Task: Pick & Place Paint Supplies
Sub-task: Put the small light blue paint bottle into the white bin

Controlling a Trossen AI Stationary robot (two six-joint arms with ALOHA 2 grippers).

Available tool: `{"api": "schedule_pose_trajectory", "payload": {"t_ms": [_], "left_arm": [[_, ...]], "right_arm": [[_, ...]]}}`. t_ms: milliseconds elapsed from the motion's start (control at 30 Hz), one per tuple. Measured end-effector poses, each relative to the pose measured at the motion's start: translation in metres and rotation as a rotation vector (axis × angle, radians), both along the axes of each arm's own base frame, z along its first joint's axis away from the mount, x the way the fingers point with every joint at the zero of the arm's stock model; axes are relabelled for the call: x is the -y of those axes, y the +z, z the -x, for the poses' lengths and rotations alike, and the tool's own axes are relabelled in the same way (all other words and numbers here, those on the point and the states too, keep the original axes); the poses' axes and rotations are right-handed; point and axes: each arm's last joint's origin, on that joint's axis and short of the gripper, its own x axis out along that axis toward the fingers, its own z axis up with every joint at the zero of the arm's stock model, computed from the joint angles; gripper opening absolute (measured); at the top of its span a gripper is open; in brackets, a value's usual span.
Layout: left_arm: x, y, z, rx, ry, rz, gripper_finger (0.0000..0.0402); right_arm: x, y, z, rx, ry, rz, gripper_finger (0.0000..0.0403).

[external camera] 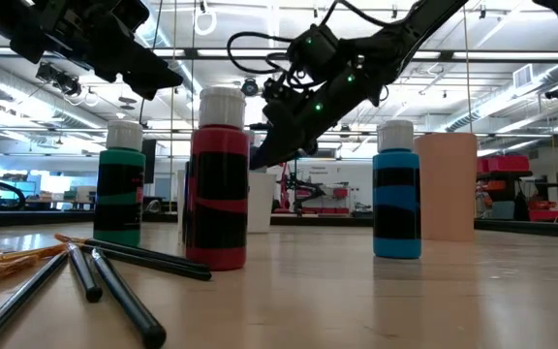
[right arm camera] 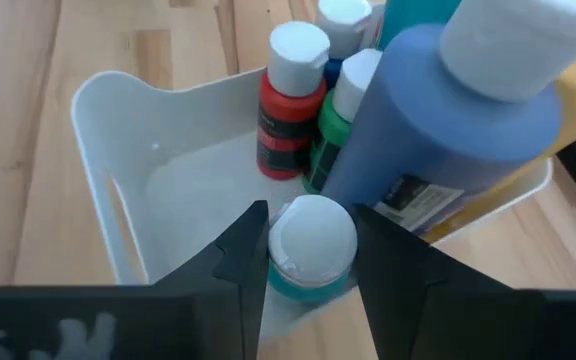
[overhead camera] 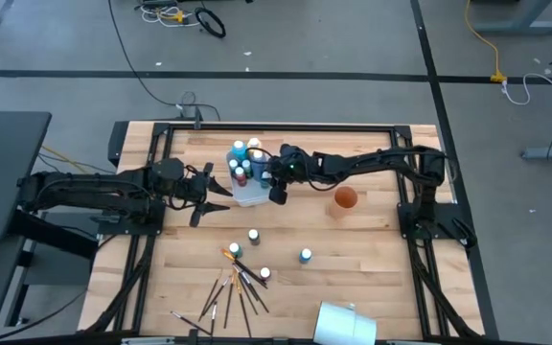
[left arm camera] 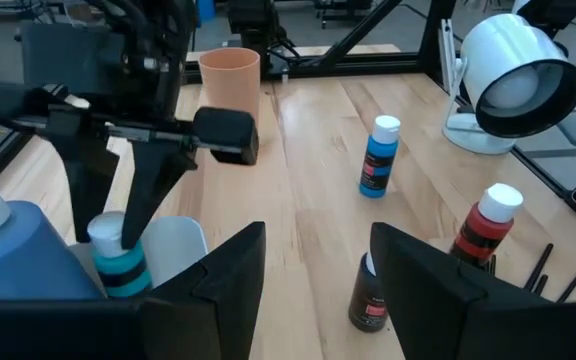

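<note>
While the right gripper (right arm camera: pixel 308 262) hangs over the white bin (right arm camera: pixel 118 190), its two dark fingers (right arm camera: pixel 238 262) stand partly apart and closed on a small teal bottle (right arm camera: pixel 311 250) with a white cap, which sits between them just above the bin's open near end. Deeper in the same bin stand a red bottle (right arm camera: pixel 290 105), a green bottle (right arm camera: pixel 340 125) touching it, and a large blue bottle (right arm camera: pixel 438 120) leaning beside them.

From overhead, the bin (overhead camera: pixel 249 196) sits near the table's (overhead camera: pixel 381 278) far middle, with the right gripper (overhead camera: pixel 278 192) at its right edge and the left gripper (overhead camera: pixel 209 189) just to its left, fingers spread wide and holding nothing. An orange cup (overhead camera: pixel 345 199) stands well to the bin's right.

Nearer the front of the table than the bin, four loose bottles (overhead camera: pixel 254 236) stand apart from each other, one of them blue (overhead camera: pixel 306 256). Several thin wooden brushes (overhead camera: pixel 238 287) lie fanned out in front of those, well away from the bin. A white lamp head (overhead camera: pixel 345 323) rests at the table's front edge, far from the bin.
</note>
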Motion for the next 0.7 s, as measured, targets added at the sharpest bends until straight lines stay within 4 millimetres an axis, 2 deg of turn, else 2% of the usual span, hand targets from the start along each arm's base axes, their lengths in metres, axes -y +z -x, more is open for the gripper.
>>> {"api": "schedule_pose_trajectory", "payload": {"t_ms": [267,533,700], "left_arm": [[0.000,0.000,0.000,-0.001,0.000,0.001,0.0191],[0.000,0.000,0.000,-0.002,0.000,0.001,0.0191],[0.000,0.000,0.000,-0.002,0.000,0.001,0.0191]], "right_arm": [[0.003,-0.008,-0.004,0.012,-0.002,0.004,0.0129],[0.003,-0.009,-0.005,0.015,0.000,0.015,0.0160],[-0.001,0.003,-0.002,0.030,0.009,0.021,0.0165]]}}
